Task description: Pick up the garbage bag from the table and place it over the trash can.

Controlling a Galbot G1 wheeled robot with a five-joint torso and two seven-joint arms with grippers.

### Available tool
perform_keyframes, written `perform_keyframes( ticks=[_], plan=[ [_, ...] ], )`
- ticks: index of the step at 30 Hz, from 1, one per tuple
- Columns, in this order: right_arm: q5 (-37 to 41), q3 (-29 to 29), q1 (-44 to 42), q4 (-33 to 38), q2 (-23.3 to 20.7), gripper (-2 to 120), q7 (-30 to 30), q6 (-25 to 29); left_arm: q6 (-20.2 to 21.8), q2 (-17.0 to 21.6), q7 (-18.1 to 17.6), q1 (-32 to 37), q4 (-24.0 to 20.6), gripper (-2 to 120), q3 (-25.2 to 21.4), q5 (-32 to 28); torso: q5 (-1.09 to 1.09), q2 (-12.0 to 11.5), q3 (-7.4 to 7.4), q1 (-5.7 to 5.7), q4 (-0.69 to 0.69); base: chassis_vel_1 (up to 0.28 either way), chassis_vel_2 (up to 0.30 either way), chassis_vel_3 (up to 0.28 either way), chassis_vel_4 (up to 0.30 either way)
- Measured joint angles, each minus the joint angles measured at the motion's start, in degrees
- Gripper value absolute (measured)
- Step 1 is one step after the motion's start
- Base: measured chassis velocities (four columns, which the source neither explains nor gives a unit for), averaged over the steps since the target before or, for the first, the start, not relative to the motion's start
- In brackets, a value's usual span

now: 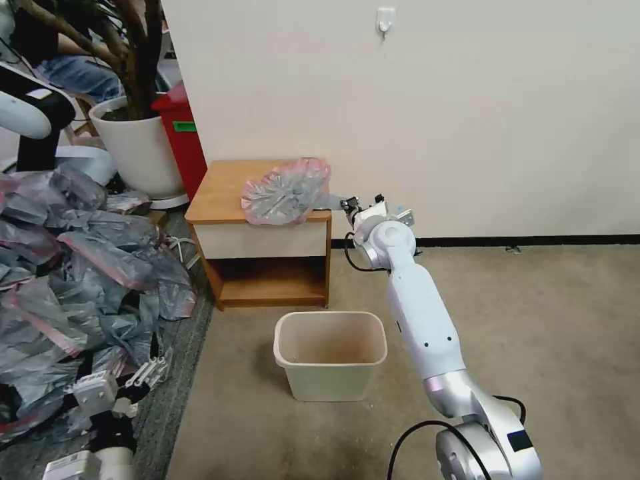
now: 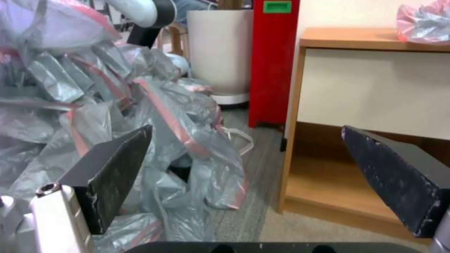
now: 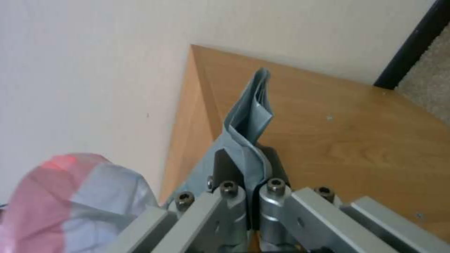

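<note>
The garbage bag (image 1: pixel 287 190), grey with a pink rim band, lies bunched on the right half of the table (image 1: pixel 217 193). My right gripper (image 1: pixel 348 202) is at the table's right edge, shut on a folded grey strip of the bag (image 3: pixel 248 116) over the wooden top (image 3: pixel 328 123). The trash can (image 1: pixel 331 383) stands upright on the carpet in front of the table, with nothing in it. My left gripper (image 1: pixel 143 373) hangs low at the left beside the heap, open, and its dark fingers (image 2: pixel 108 175) hold nothing. The bag (image 2: pixel 424 21) also shows far off on the table (image 2: pixel 370 38).
A big heap of grey-and-pink bags (image 1: pixel 80 273) covers the floor at the left. Behind it stand a white plant pot (image 1: pixel 137 150) and a red box (image 1: pixel 183 133). The wall runs right behind the table. Open carpet lies to the right of the bin.
</note>
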Motion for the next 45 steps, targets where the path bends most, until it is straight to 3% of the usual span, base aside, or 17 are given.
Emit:
perform_keyframes(
  ticks=[6, 11, 15, 19, 23, 31, 42, 45],
  plan=[
    [0.0, -0.7, -1.8, 3.8, 0.0, 0, 0.9, 0.0, -0.1, 0.2, 0.0, -0.2, 0.5, 100, 0.2, 0.0, 0.00, 0.0, 0.00, 0.00, 0.00, 0.000, 0.000, 0.000, 0.000],
    [0.3, -2.3, -7.1, 11.8, -0.1, 0, 3.6, 0.4, -0.3, 0.7, 0.0, -0.6, 1.2, 100, 0.4, 0.0, 0.00, 0.0, 0.00, 0.00, 0.02, 0.000, 0.000, 0.000, 0.000],
    [0.5, -3.3, -15.9, 25.5, -3.2, 0, 6.4, 0.5, -0.4, 1.4, -0.1, -1.4, 1.8, 100, 0.9, -0.1, -0.01, 0.0, -0.01, 0.00, -0.01, 0.000, 0.000, 0.000, 0.000],
    [0.5, -4.1, -20.9, 30.8, -4.5, 0, 7.8, 0.5, -0.4, 1.6, -0.1, -1.8, 2.1, 100, 1.3, -0.1, 0.01, 0.0, 0.00, 0.00, -0.01, 0.000, 0.000, 0.000, 0.000],
    [-1.8, -8.1, -34.2, 41.2, -6.7, 0, 9.4, 0.6, -0.3, 1.7, -0.1, -2.5, 2.6, 100, 2.4, 0.2, 0.00, 0.0, -0.01, 0.00, 0.00, 0.000, 0.000, 0.000, 0.000],
    [-11.8, -13.3, -44.1, 40.3, -6.3, 0, 6.0, 3.4, -0.3, 1.5, -0.1, -3.1, 3.2, 100, 3.8, 0.8, 0.00, 0.0, -0.01, 0.00, 0.01, 0.000, 0.000, 0.000, 0.000],
    [-20.4, -14.3, -47.6, 38.7, -7.6, 0, 3.8, 5.6, -0.7, 1.2, -0.1, -3.3, 4.0, 100, 4.4, 1.2, 0.00, 0.0, 0.00, 0.00, 0.00, 0.000, 0.000, 0.000, 0.000],
    [-22.9, -15.0, -48.4, 38.8, -8.0, 5, 3.1, 5.7, -0.7, 1.2, -0.1, -3.5, 4.3, 100, 4.6, 1.3, 0.00, 0.0, 0.00, -0.01, 0.00, 0.000, 0.000, 0.000, 0.000]
  ],
)
